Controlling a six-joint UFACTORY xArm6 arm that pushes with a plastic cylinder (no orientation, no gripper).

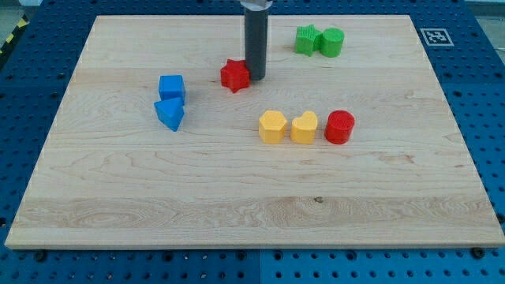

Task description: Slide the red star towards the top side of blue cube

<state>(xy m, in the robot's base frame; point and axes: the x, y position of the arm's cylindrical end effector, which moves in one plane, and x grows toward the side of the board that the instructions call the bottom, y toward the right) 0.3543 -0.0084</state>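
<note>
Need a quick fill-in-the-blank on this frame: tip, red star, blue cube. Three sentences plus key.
1. My tip touches the red star on the view's ____ side.
2. The blue cube lies toward the view's ____ of the red star.
3. Right below the blue cube sits another ____ block.

Missing words: right; left; blue

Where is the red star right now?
The red star sits in the view's upper middle, touching the left side of my tip, with the blue cube to its left.
</note>
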